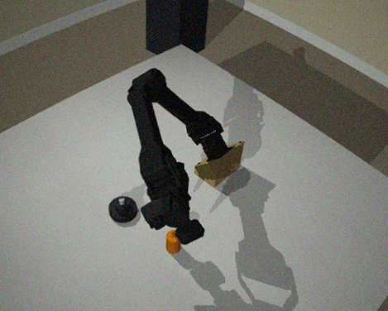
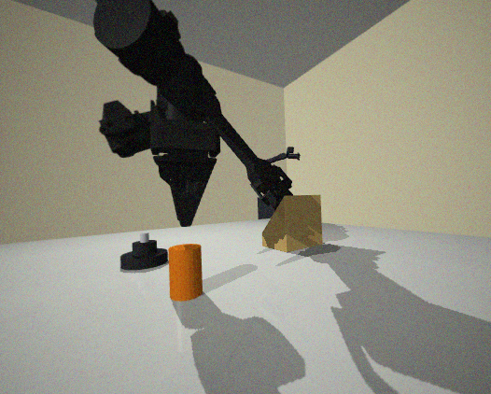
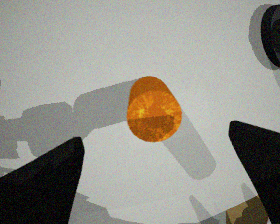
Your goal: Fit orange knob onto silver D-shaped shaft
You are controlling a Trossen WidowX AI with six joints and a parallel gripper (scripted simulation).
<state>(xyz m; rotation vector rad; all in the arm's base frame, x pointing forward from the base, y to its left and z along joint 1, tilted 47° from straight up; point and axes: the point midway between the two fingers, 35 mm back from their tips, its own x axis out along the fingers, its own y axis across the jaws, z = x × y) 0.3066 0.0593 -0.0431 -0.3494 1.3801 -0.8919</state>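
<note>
The orange knob (image 1: 172,242) (image 2: 185,273) (image 3: 154,115) stands upright on the table. Its hole does not show. The dark round pedestal (image 1: 118,214) (image 2: 132,261) (image 3: 273,37) stands left of the knob in the top and exterior views and at the top right corner of the wrist view. Its silver shaft (image 1: 122,201) (image 2: 145,237) points up with nothing on it. My gripper (image 2: 186,226) (image 3: 158,137) is open and empty, with its fingertips above the knob and apart from it. In the top view the arm hides the fingers.
A tan wedge-shaped block (image 1: 222,168) (image 2: 303,221) (image 3: 250,210) stands right of the knob in the top and exterior views, beside the arm's base. A dark pillar (image 1: 176,17) stands behind the table's far corner. Shadows of the arm fall across the white table (image 1: 71,283) (image 2: 70,327).
</note>
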